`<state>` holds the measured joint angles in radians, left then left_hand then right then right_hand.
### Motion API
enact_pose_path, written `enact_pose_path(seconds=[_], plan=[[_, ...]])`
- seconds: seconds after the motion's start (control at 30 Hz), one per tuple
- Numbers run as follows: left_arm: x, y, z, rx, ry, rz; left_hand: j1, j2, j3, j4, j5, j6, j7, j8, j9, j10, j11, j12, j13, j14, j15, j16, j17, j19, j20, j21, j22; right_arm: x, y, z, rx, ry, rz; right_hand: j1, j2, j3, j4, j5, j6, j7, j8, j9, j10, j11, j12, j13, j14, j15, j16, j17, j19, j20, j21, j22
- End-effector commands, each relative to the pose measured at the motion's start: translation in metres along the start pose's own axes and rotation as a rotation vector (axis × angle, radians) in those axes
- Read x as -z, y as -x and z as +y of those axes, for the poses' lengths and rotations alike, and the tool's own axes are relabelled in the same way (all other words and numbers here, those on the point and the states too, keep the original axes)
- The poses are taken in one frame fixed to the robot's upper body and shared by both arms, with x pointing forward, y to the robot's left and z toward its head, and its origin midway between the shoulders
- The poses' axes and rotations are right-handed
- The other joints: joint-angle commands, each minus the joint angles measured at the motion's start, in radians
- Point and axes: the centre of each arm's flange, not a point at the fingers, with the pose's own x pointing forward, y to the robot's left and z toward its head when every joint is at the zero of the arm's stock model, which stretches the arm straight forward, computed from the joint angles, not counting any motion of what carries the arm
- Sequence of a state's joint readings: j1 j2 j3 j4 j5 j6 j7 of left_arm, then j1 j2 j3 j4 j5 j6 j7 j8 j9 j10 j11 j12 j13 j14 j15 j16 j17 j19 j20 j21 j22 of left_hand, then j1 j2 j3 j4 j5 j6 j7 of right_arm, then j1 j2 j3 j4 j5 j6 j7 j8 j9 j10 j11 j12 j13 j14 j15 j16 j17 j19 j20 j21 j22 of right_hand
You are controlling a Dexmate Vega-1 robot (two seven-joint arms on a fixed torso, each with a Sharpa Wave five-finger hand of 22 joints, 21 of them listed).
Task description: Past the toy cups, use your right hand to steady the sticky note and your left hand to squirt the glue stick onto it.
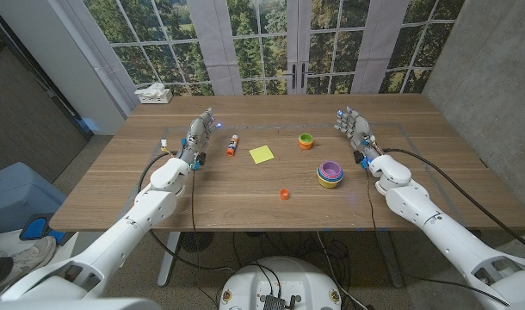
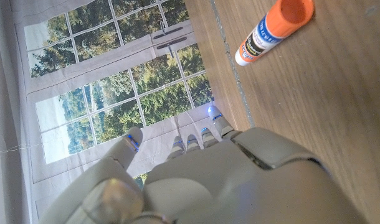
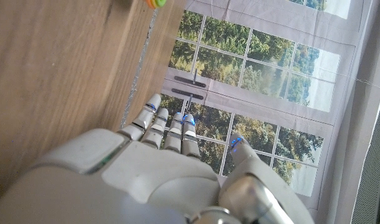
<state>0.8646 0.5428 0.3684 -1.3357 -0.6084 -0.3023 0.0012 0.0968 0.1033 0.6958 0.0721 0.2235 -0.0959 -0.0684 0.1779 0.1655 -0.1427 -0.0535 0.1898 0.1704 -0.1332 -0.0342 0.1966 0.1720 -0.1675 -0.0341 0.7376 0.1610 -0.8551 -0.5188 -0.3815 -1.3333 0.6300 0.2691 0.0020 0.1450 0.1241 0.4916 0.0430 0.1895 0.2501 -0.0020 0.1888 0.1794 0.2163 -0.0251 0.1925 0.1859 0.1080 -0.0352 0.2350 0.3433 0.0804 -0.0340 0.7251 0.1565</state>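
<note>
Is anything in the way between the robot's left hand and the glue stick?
No. In the head view the left hand stands open just beside the glue stick, with only bare table between them. The sticky note lies on the stick's far side.

wooden table [image 1: 245, 202] under everything, with a small orange cap-like piece [image 1: 284, 194] lying alone near its front edge. white tissue box [image 1: 153, 94] at the far left corner. beyond the table, a cloth backdrop printed with tall glass doors [image 1: 271, 43] with white muntins and green trees. blue bin [image 1: 17, 194] on the floor at the left side. grey concrete wall [image 1: 486, 69] along the right.
</note>
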Motion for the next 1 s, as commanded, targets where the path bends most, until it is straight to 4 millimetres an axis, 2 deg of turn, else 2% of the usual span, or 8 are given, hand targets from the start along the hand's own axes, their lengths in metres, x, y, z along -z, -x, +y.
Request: enact_pose_path(seconds=[0.03,0.2,0.27,0.3,0.33,0.4,0.8,1.0], plan=[[-0.009,-0.003,0.002,-0.044,-0.195,-0.013,0.015,0.048,0.007,-0.029,0.001,0.011,-0.027,0.007,0.005,0.026,-0.008,0.009,0.003,0.051,-0.029,0.009,0.001,0.053,0.008,-0.006,0.005,-0.004,0.021,-0.001,0.057,0.016,-0.022,-0.002,0.033,0.008,0.001,0.006,0.012,0.001,0.007,0.001,0.012,-0.003,0.007,0.004,0.014,-0.046,0.001,0.000,0.012,-0.070,-0.004,0.004],[-0.014,-0.004,0.000,-0.075,-0.270,-0.042,0.008,0.040,0.009,-0.041,-0.006,0.018,-0.038,0.006,0.006,0.049,-0.016,0.006,0.004,0.177,0.002,0.032,0.006,0.139,0.071,-0.009,0.007,-0.004,0.032,-0.004,0.089,0.013,-0.025,-0.002,0.032,0.010,0.002,0.006,0.013,0.000,0.007,0.001,0.015,-0.004,0.008,0.004,0.015,-0.046,0.001,-0.002,0.014,-0.068,-0.007,0.004],[-0.017,-0.004,0.001,-0.091,-0.300,-0.066,-0.030,0.037,0.000,-0.018,-0.011,-0.002,-0.045,0.008,0.008,0.077,-0.021,0.003,0.006,0.561,-0.003,0.133,0.023,0.307,0.097,0.003,0.014,-0.004,0.035,-0.004,0.093,0.020,-0.025,-0.003,0.032,0.010,0.002,0.005,0.014,-0.001,0.007,0.001,0.016,-0.004,0.008,0.004,0.016,-0.046,0.000,-0.003,0.015,-0.067,-0.008,0.004],[-0.018,-0.005,0.001,-0.083,-0.313,-0.063,-0.052,0.031,-0.015,0.007,-0.009,-0.037,-0.047,0.014,0.009,0.099,-0.021,0.002,0.007,0.768,-0.036,0.202,0.037,0.465,0.060,0.054,0.027,-0.004,0.036,-0.005,0.097,0.021,-0.022,-0.003,0.032,0.011,0.002,0.005,0.014,-0.001,0.007,0.001,0.016,-0.004,0.007,0.004,0.017,-0.046,0.000,-0.003,0.016,-0.067,-0.009,0.004],[-0.019,-0.004,0.000,-0.102,-0.330,-0.074,-0.056,0.018,-0.034,0.023,-0.002,-0.084,-0.036,0.015,0.010,0.227,-0.026,0.023,0.010,1.149,-0.086,0.375,0.097,0.749,0.007,0.170,0.041,-0.004,0.038,-0.005,0.105,0.022,-0.022,-0.003,0.032,0.012,0.002,0.005,0.015,0.000,0.007,0.001,0.016,-0.004,0.007,0.004,0.016,-0.046,0.000,-0.004,0.016,-0.066,-0.009,0.004],[-0.023,-0.004,-0.001,-0.108,-0.366,-0.076,0.014,-0.034,-0.012,-0.080,0.017,-0.096,0.006,0.016,0.014,0.375,-0.030,0.031,0.013,1.415,-0.177,0.609,0.261,1.034,-0.099,0.310,0.082,-0.004,0.040,-0.006,0.106,0.021,-0.025,-0.003,0.031,0.013,0.002,0.005,0.015,-0.002,0.007,0.001,0.016,-0.004,0.007,0.004,0.017,-0.046,0.000,-0.005,0.017,-0.066,-0.011,0.004],[-0.037,-0.004,0.000,-0.075,-0.496,-0.037,0.007,-0.087,0.024,-0.111,0.049,-0.008,0.032,0.036,0.013,0.403,-0.069,0.002,0.013,1.488,-0.181,0.755,0.426,1.117,-0.157,0.411,0.185,-0.006,0.049,-0.005,0.126,0.037,-0.044,-0.004,0.029,0.018,0.002,0.004,0.017,-0.004,0.006,0.001,0.019,-0.006,0.006,0.003,0.022,-0.043,-0.001,-0.012,0.023,-0.063,-0.021,0.004],[-0.045,-0.005,0.003,-0.069,-0.591,-0.002,0.098,-0.116,0.042,-0.214,0.040,0.028,0.015,0.033,0.011,0.347,-0.095,-0.014,0.012,1.452,-0.180,0.753,0.405,1.084,-0.161,0.402,0.163,-0.008,0.056,-0.004,0.145,0.039,-0.056,-0.004,0.026,0.018,0.001,0.003,0.018,-0.003,0.006,0.001,0.022,-0.006,0.007,0.003,0.023,-0.042,-0.002,-0.014,0.025,-0.062,-0.024,0.005]])
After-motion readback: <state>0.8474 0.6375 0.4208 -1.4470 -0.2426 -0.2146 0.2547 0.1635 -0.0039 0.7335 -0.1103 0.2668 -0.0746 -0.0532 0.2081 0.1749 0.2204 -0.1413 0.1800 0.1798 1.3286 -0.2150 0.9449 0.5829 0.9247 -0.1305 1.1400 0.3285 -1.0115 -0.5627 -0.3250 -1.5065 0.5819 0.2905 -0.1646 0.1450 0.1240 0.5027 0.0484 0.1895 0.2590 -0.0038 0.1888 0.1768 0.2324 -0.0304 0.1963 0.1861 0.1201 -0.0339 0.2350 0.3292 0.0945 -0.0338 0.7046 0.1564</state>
